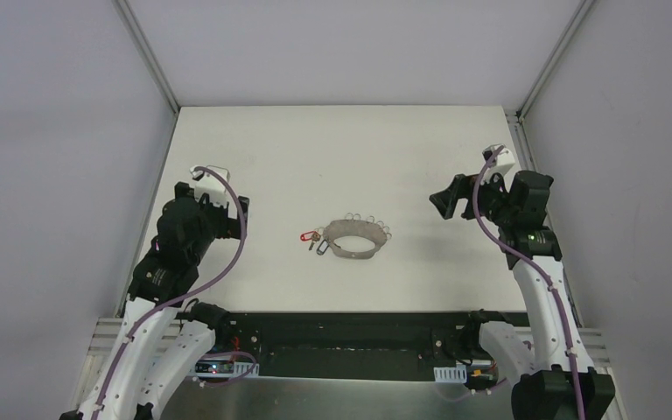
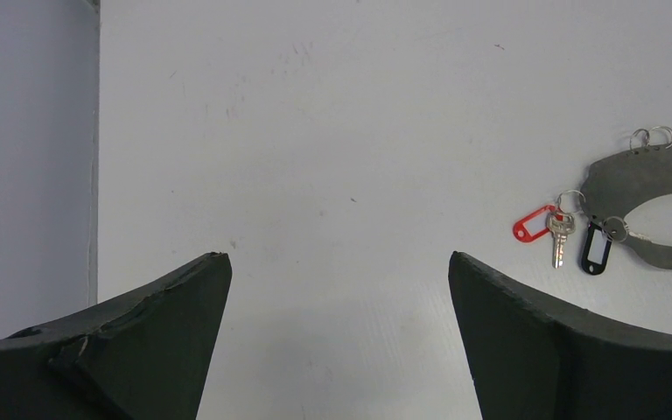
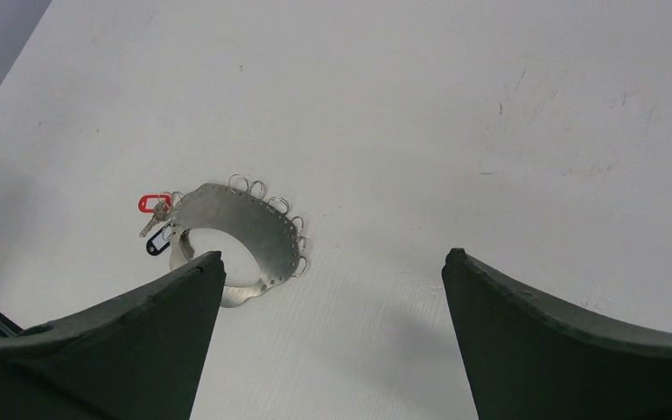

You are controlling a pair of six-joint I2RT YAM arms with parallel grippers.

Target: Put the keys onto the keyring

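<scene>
The keyring [image 1: 355, 238] is a thin grey oval band with small wire loops on its far edge, lying mid-table. The keys lie touching its left end: a red-tagged key [image 1: 306, 235] and a dark-tagged key [image 1: 321, 246]. In the left wrist view the red-tagged key [image 2: 535, 225], the dark tag [image 2: 595, 248] and the keyring [image 2: 647, 175] sit at the far right. In the right wrist view the keyring [image 3: 236, 219] and the red-tagged key [image 3: 150, 203] lie at the left, partly behind my left finger. My left gripper [image 2: 339, 262] and right gripper [image 3: 332, 258] are open and empty, well apart from them.
The white table [image 1: 332, 149] is enclosed by grey walls at the left, right and back. The left arm [image 1: 194, 223] hovers left of the keys and the right arm [image 1: 499, 206] hovers right of the keyring. A dark rail runs along the near edge [image 1: 350, 328].
</scene>
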